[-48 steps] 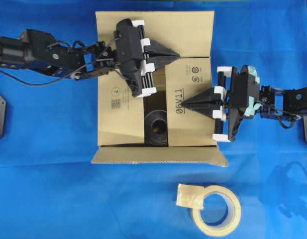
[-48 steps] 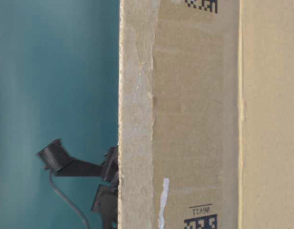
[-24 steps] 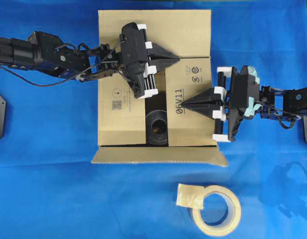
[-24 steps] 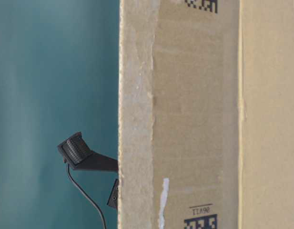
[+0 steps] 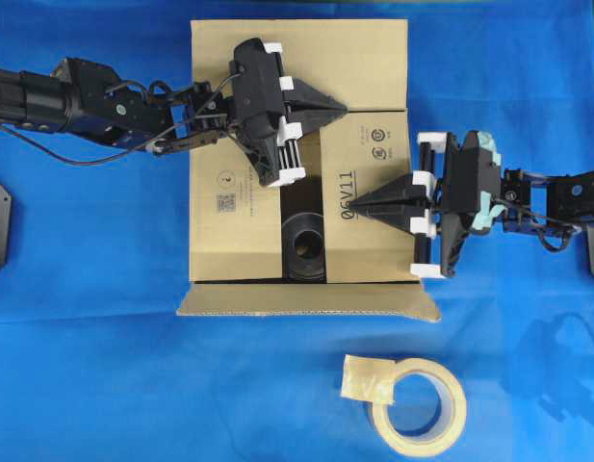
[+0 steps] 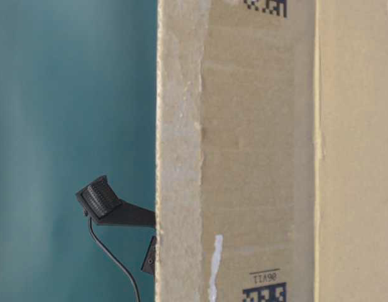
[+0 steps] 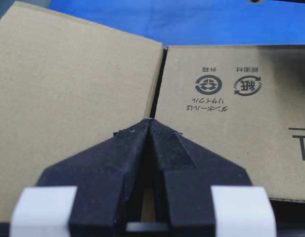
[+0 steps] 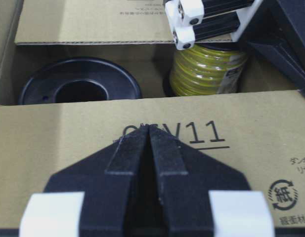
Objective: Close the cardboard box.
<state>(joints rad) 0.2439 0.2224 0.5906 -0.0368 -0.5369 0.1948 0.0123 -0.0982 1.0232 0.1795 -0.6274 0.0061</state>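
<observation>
The cardboard box (image 5: 374, 255) stands mid-table and fills the table-level view (image 6: 263, 157). Its far flap, left flap and the right flap printed "06V11" (image 8: 68, 128) are folded inward. The near flap (image 5: 306, 300) lies outward. A gap between the side flaps shows a black spool (image 5: 301, 245) and a yellow wire spool (image 8: 206, 69) inside. My left gripper (image 5: 343, 108) is shut, its tips over the seam between the far and right flaps (image 7: 150, 121). My right gripper (image 5: 347, 214) is shut, its tips over the "06V11" print (image 8: 150, 127).
A beige tape roll (image 5: 419, 406) with a loose tape end lies on the blue cloth (image 5: 104, 366) in front of the box, right of centre. A black part of the left arm (image 6: 109, 204) with its cable shows beside the box wall.
My left gripper shifted slightly right over the far flap, which now lies flatter. My right gripper stayed almost in place over the right flap. Both stayed shut.
</observation>
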